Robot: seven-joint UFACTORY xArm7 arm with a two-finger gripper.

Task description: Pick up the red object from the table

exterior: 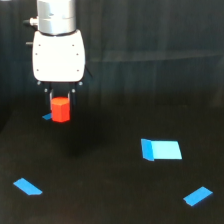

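Black tabletop [115, 200], red object [60, 109] raised above it.
Hand [60, 97] closed on the block's upper part, fingers on both sides.

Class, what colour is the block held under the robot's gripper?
Red-orange: the red object, seen in the exterior view.

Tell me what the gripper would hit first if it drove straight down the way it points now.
Likely the table. The gripper points down, shut on the red object, whose base would touch first; the height above the surface is unclear.

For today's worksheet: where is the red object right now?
Upper left of the exterior view, the red object sits between the gripper fingers.
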